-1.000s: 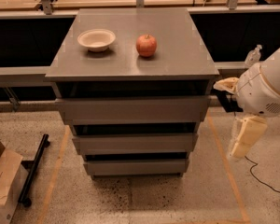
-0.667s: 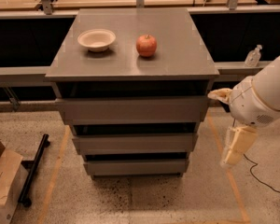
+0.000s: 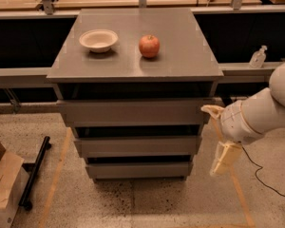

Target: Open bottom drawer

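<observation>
The bottom drawer [image 3: 138, 169] is the lowest and narrowest of three plain grey handleless fronts on the grey cabinet [image 3: 133, 70]. It sits pushed in under the middle drawer [image 3: 137, 145] and the top drawer [image 3: 133, 112]. My gripper [image 3: 219, 134] hangs off the white arm at the cabinet's right side, level with the middle drawer. Its cream fingers [image 3: 226, 157] are spread apart and hold nothing. It does not touch the bottom drawer.
A white bowl [image 3: 98, 40] and a red apple [image 3: 149, 45] sit on the cabinet top. A cardboard box [image 3: 2, 186] and a black bar [image 3: 34, 172] lie on the floor at the left. A cable [image 3: 263, 179] runs on the floor at the right. A clear bottle [image 3: 258, 57] stands on the rail.
My arm and gripper have moved down and slightly left, closer to the cabinet's right side. The drawers, bowl and apple have not moved.
</observation>
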You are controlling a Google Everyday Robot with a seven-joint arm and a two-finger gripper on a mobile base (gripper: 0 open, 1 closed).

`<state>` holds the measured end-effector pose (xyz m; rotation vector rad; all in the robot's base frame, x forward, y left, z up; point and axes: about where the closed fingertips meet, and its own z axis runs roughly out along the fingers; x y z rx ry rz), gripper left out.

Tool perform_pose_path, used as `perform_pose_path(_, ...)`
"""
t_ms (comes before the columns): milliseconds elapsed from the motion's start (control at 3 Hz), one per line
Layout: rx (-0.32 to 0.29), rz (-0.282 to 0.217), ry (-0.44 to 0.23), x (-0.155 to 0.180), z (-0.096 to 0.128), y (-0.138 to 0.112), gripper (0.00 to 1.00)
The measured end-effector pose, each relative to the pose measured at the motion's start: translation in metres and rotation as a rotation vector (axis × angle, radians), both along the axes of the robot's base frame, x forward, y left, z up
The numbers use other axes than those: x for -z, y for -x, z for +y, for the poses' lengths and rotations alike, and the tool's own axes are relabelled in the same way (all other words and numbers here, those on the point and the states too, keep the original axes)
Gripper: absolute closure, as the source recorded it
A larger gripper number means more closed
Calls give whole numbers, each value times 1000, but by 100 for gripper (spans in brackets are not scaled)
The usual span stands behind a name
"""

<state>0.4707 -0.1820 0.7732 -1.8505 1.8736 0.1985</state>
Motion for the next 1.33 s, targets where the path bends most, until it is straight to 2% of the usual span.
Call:
perform_pose_path(333, 32, 8, -41, 38, -5, -9, 0)
perform_pose_path(667, 36, 8, -46, 42, -5, -11, 0)
perform_pose_path(1000, 14, 29, -21, 51, -1, -10, 0)
perform_pose_path(1333, 18, 62, -41, 92, 5, -5, 0)
